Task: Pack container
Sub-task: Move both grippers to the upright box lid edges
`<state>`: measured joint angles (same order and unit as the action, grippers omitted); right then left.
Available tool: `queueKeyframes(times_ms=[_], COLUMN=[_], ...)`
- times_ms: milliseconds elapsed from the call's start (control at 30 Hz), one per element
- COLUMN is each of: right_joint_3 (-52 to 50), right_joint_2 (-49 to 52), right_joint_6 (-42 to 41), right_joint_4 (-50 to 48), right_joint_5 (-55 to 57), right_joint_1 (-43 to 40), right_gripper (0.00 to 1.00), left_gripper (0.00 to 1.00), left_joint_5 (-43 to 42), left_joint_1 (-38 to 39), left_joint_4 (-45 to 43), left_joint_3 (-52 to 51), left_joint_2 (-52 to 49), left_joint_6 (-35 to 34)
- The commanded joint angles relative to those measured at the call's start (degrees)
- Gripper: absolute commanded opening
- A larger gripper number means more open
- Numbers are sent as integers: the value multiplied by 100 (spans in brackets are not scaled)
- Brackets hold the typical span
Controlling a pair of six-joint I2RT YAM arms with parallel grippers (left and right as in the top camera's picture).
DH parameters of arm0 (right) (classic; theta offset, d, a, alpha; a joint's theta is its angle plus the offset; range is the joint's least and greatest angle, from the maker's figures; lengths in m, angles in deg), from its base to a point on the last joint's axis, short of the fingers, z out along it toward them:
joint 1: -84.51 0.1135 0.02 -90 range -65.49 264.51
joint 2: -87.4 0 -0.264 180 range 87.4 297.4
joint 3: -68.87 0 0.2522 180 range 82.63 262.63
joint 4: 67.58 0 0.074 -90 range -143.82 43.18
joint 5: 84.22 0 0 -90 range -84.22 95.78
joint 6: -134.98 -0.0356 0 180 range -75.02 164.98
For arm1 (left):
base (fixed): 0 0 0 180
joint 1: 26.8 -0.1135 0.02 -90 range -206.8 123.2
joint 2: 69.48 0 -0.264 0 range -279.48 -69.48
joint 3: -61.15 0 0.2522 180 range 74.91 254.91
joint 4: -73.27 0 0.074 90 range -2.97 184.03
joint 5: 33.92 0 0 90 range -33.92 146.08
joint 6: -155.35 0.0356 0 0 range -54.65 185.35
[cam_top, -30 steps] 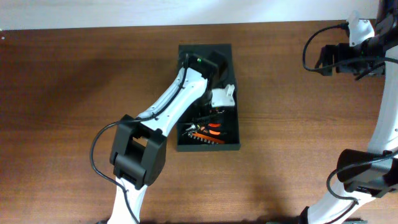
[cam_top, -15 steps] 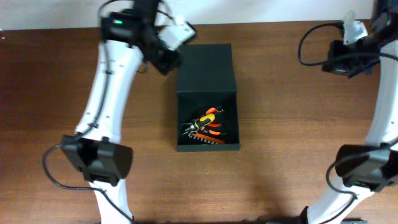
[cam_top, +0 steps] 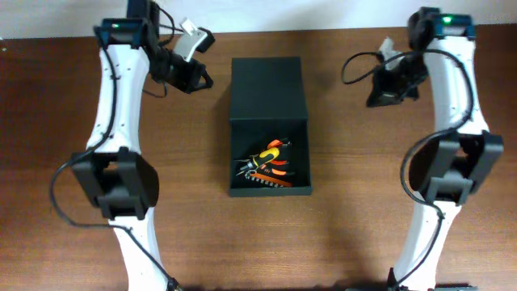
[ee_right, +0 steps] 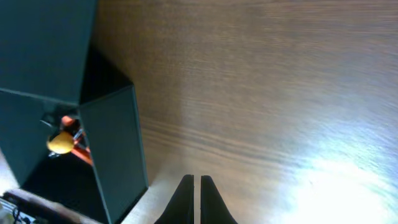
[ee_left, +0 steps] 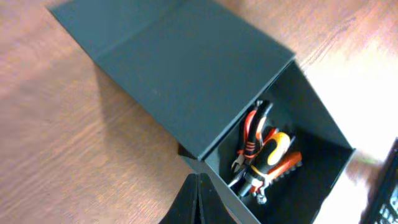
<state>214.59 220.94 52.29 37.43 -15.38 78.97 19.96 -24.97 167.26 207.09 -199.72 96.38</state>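
The container [cam_top: 270, 191] is sitting open near the middle of the table [cam_top: 65, 234] in the overhead view, its dark green lid [cam_top: 266, 87] lying flat toward the far edge and the box part toward the near edge. A small heap of orange, yellow and black hand tools [cam_top: 266, 166] is lying inside the box. The left gripper [cam_top: 198, 78] is hovering to the left of the lid, apart from it, and the right gripper [cam_top: 380, 93] is hovering well off to the lid's right. From this height neither one's jaws are showing clearly.

In the left wrist view, the left gripper [ee_left: 199, 194] is pointing down at the container [ee_left: 314, 109] with its two dark fingers pressed together and nothing between them. The lid [ee_left: 180, 68] is spreading across the upper part of the picture over the table [ee_left: 56, 155]. The hand tools [ee_left: 264, 155] are resting in the box to the right of the fingertips in the frame, and the gripper is not touching them.

In the right wrist view, the right gripper [ee_right: 196, 198] is hanging over bare table [ee_right: 280, 93], its fingers drawn in with only a thin slit between them, gripping nothing. The container [ee_right: 115, 143] is showing at the left edge of the picture, apart from the fingers, with its lid [ee_right: 43, 43] above it in the frame. A glimpse of the hand tools [ee_right: 62, 140] is showing inside the box.
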Motion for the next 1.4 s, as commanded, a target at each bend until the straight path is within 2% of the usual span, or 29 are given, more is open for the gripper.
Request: queueKeyframes(times_ms=[0,167,333,767,1367], right_joint_3=[-17,-17,-17,-17,-17], right_joint_2=[264,387,413,1012,1344], right_joint_6=[90,229,310,271,221], right_joint_4=[-76,-343,-553,-719,-962], right_joint_5=[-138,-278,-459,-785,-1185], right_joint_1=[192,391,518,560,907], right_gripper=[4,5,9,9,12], left_gripper=[2,2,2,2,2], left_joint_5=[-208,-142,166,133,138], left_joint_1=[-13,-11,-13,-11,411], left_joint_4=[39,35,-39,-160,-723], left_joint_3=[-96,-96,-96,-96,-90], left_joint_2=[-485,-1003,-1419,-2059,-2094], left_joint_6=[184,490,501,442,229])
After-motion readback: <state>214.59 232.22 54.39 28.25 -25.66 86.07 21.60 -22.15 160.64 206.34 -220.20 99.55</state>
